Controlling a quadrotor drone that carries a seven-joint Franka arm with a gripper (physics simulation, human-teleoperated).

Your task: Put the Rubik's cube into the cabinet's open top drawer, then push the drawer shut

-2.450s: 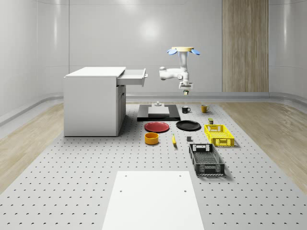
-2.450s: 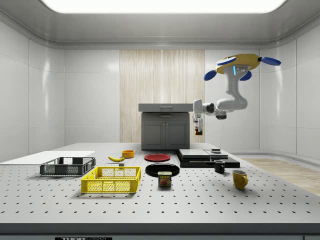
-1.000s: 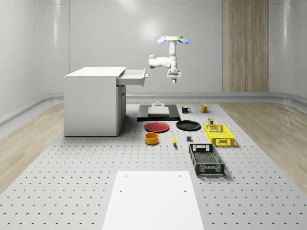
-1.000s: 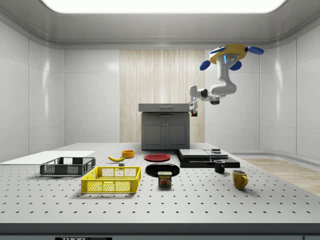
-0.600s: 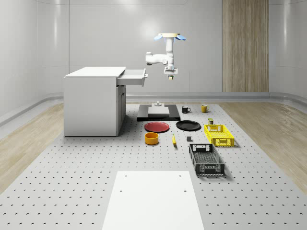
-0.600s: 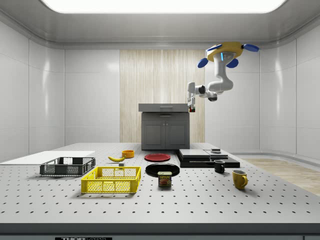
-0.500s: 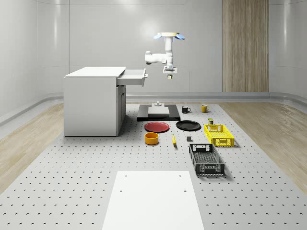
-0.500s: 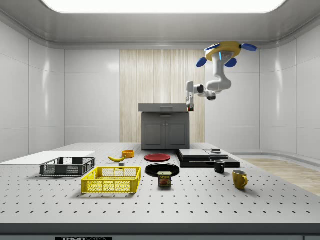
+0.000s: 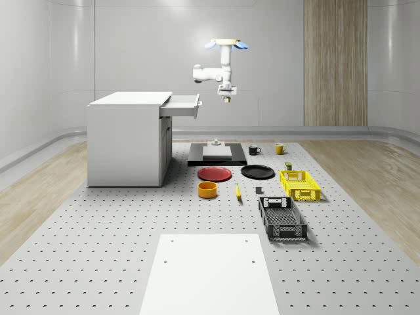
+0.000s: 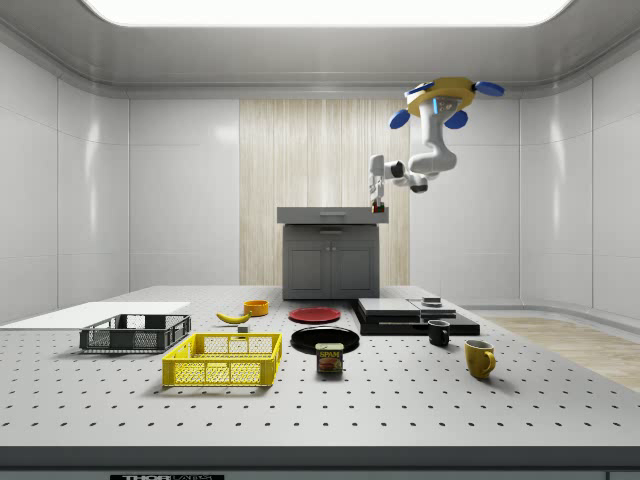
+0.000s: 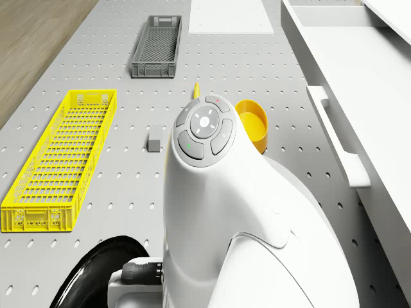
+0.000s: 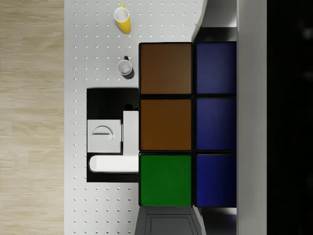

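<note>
The Rubik's cube (image 12: 166,122) shows brown, green and blue tiles close up in the wrist view. My gripper (image 9: 226,98) is shut on it and points down. It hangs a little to the whole-scene view's right of the open top drawer (image 9: 182,105), about level with the drawer's rim. The white cabinet (image 9: 128,138) stands at that view's left. The drone (image 9: 224,44) hovers high, just right of the drawer front and over the table's far end. In the side view the gripper (image 10: 378,207) sits above the cabinet's (image 10: 330,262) right corner. The drawer handle (image 11: 337,138) is seen in the drone view.
Under the gripper lies a black board (image 9: 216,154) with white parts, with a black mug (image 12: 125,67) and a yellow mug (image 12: 123,19) nearby. On the table: red plate (image 9: 214,174), black plate (image 9: 257,172), orange bowl (image 9: 207,189), banana (image 9: 237,191), yellow crate (image 9: 300,184), grey crate (image 9: 282,218).
The drone has climbed and moved toward the whole-scene view's left, closer to the drawer, with the cube still held. The drawer stays open.
</note>
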